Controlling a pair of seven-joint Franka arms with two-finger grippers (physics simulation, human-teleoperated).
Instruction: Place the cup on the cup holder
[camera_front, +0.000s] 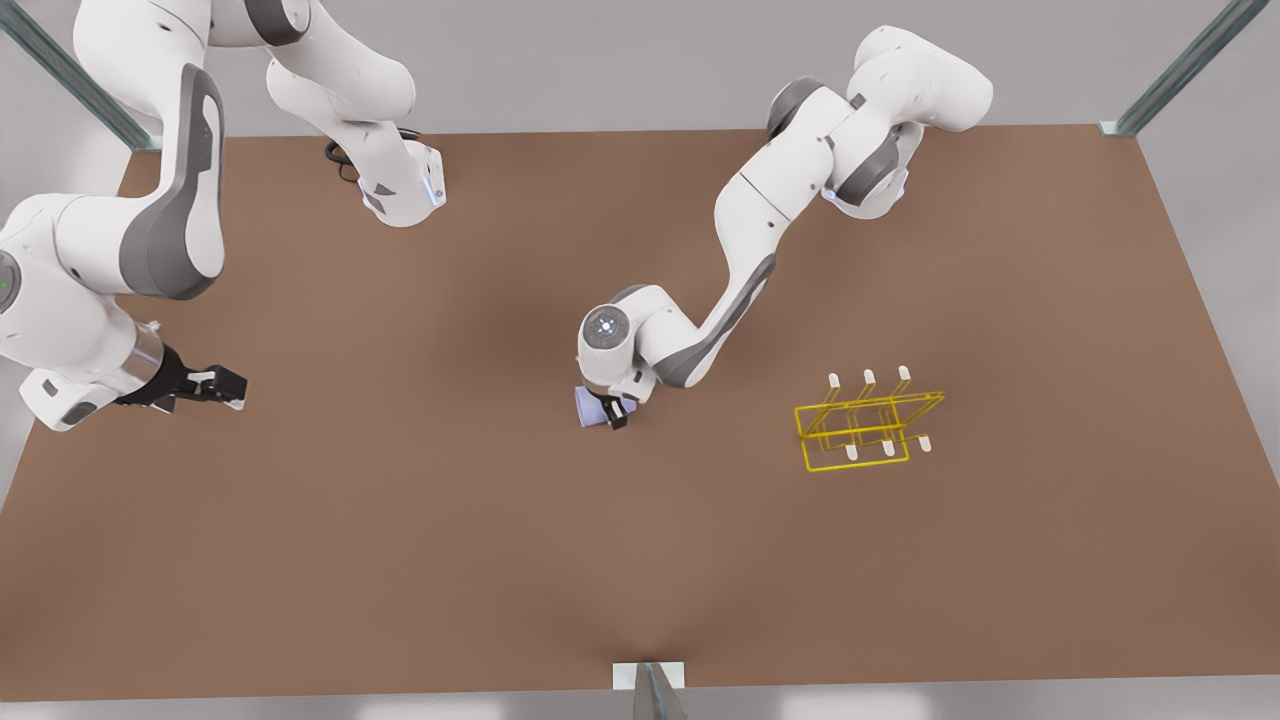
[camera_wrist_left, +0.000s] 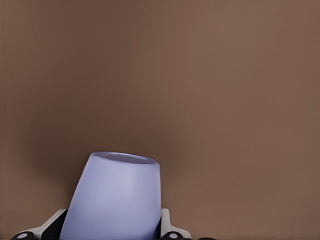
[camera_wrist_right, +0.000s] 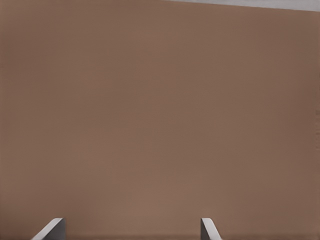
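Lavender-blue, the cup (camera_wrist_left: 115, 197) sits clamped between the left gripper (camera_front: 608, 409)'s fingers near the table (camera_front: 400, 560)'s middle, apart from the cup holder (camera_front: 866, 420), while the right gripper (camera_front: 222, 387) waits with fingers spread by one side edge.

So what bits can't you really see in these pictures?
- Whether the cup is lifted off the table: in the front view the left gripper and wrist hide its underside.
- The cup's base in the left wrist view: cut off by the picture's edge, between the jaws.
- The cup holder: its thin wires overlap in the front view, so the peg angles are unclear.
- The right gripper waits open at the front view's left.
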